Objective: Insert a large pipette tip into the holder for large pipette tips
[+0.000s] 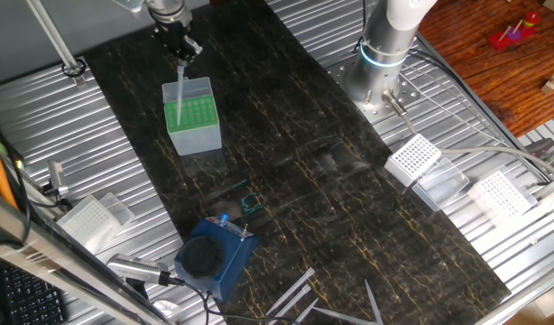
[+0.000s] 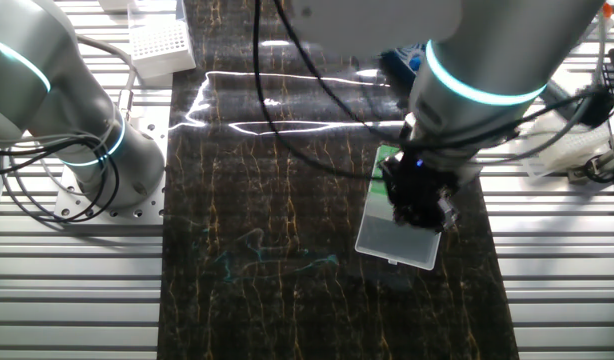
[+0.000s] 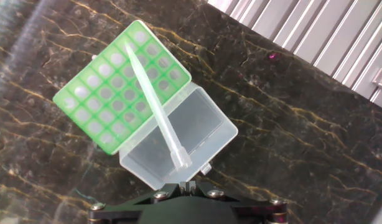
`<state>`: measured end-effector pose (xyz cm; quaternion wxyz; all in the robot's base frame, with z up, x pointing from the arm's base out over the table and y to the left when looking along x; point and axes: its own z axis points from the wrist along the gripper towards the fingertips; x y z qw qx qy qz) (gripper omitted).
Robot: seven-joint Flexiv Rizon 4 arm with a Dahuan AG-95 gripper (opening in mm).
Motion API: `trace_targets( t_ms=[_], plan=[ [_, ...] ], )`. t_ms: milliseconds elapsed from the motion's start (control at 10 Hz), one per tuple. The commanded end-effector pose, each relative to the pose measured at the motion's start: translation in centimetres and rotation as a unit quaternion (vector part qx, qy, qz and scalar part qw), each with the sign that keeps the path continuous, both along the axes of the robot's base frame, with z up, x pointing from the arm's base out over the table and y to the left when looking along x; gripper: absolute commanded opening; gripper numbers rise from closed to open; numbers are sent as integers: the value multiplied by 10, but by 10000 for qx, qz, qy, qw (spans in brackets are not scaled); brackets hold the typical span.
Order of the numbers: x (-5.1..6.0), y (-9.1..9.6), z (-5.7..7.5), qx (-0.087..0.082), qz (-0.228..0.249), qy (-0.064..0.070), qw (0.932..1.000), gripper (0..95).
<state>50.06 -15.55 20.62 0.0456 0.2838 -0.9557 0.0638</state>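
One green-topped holder for large pipette tips [image 1: 193,116] stands on the dark marbled table [image 1: 349,199], its clear hinged lid [image 3: 185,140] open beside the grid. One large pipette tip [image 3: 155,102] hangs over that grid, wide end uppermost in my gripper [image 1: 180,52], point over a hole by the near edge. My fingers are nearly closed, clamping the tip. Two white perforated racks [image 1: 413,159] lie right, one dark blue block [image 1: 214,255] near; loose tips [image 1: 300,293] lie at the table's near edge, too blurred to count

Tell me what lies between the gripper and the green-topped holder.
Only the large pipette tip, which runs from the gripper down to the holder's green grid. The hand view shows it best.
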Motion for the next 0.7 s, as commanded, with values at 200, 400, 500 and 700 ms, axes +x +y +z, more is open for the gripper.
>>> trace_targets(
  t_ms=[200,400,500,700],
  plan=[
    [1,2,5,-52,-1,19,10000,0],
    [-7,-8,4,-56,15,30,10000,0],
    [-11,-12,3,-52,36,25,10000,0],
    [-12,-19,-2,-43,79,3,10000,0]
  ],
)
